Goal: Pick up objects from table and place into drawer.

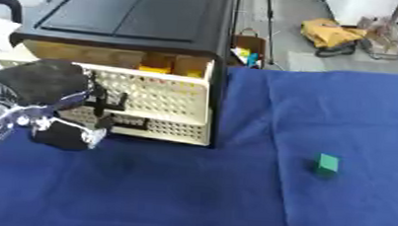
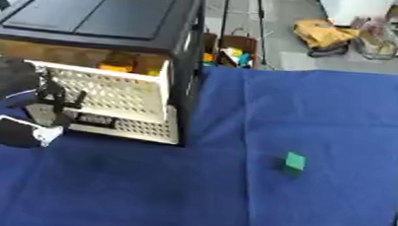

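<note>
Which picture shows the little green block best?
The left eye view: the green block sits alone on the blue cloth, well inside the picture, with nothing over it. The right eye view shows the same block just as clearly, only nearer the middle.

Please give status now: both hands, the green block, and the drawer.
Left hand at the drawer front, fingers unclear. Right hand only partly seen, at the right edge of the right eye view. Green block alone on blue cloth, untouched. Drawer open, yellow items inside. Nothing blocking the block.

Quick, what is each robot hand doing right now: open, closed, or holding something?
Left hand: at the drawer front; open or closed cannot be told.
Right hand: only partly in view, at the right edge of the right eye view; open or closed cannot be told.
</note>
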Robot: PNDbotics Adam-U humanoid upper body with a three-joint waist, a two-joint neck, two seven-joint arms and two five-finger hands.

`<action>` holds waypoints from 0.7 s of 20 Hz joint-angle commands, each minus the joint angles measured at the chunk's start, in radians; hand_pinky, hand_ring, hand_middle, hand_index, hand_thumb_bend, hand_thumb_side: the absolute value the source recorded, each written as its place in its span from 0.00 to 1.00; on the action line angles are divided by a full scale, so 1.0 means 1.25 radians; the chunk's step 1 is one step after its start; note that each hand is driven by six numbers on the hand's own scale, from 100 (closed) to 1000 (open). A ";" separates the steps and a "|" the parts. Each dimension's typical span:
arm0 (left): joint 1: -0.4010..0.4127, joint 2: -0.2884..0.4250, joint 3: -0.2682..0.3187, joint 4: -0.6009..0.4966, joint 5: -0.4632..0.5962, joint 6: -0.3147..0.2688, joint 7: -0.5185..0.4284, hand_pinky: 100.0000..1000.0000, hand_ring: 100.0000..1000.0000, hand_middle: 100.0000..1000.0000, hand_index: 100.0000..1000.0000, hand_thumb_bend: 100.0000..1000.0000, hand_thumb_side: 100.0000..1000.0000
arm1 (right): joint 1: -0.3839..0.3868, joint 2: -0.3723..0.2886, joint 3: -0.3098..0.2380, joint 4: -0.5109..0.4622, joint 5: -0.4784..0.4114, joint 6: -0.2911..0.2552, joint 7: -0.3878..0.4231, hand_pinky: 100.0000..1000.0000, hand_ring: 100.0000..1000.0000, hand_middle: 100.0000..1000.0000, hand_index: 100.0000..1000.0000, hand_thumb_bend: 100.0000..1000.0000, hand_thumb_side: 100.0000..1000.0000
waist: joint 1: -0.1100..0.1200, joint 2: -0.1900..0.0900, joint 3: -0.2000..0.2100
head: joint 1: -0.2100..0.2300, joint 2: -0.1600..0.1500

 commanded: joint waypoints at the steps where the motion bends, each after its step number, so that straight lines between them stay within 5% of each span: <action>1: 0.008 0.031 0.006 -0.004 -0.002 -0.004 0.007 0.00 0.00 0.00 0.50 0.00 0.46 | -0.010 -0.004 -0.001 -0.012 0.007 -0.006 -0.010 0.65 0.69 0.52 0.69 0.00 1.00 | -0.001 -0.017 0.003 | 0.001 -0.001; 14: 0.021 0.037 0.014 -0.004 0.002 -0.026 0.047 0.00 0.00 0.00 0.48 0.00 0.46 | -0.010 -0.003 -0.001 -0.012 0.012 -0.003 -0.016 0.65 0.69 0.52 0.69 0.00 1.00 | -0.004 -0.019 0.007 | 0.002 0.003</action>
